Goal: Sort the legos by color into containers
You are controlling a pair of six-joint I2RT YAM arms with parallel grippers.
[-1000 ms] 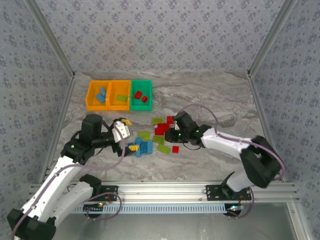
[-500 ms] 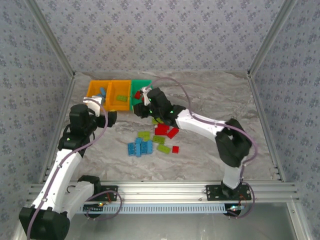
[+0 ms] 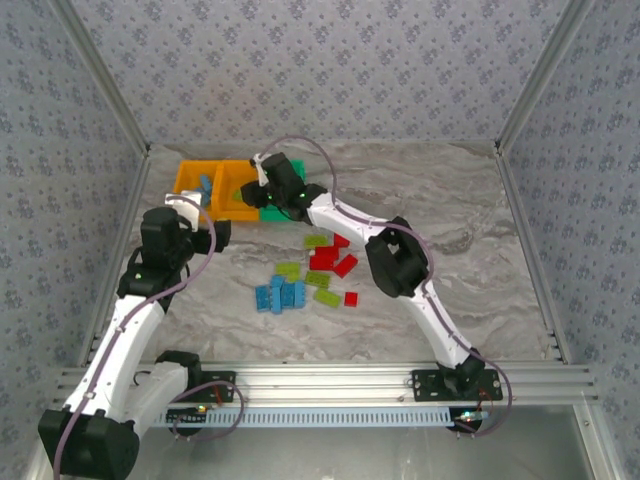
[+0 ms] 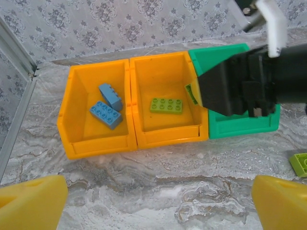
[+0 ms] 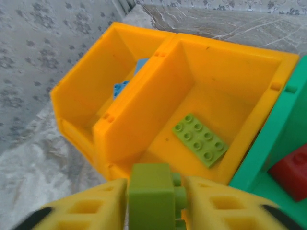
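Observation:
The three joined containers stand at the back left: a left orange bin holding two blue legos, a middle orange bin holding one lime lego, and a green bin with a red lego. My right gripper hovers over the middle bin's near right corner, shut on a lime green lego. My left gripper is open and holds nothing. It is above bare table just in front of the bins, with its yellow fingers far apart.
Loose legos lie mid-table: a blue cluster, lime ones and red ones. The right arm stretches across above them. Patterned walls close in the left, back and right sides.
My right gripper carried the lime lego from the pile up and left to the bins. My left gripper swung from the blue cluster to in front of the bins, then held still.

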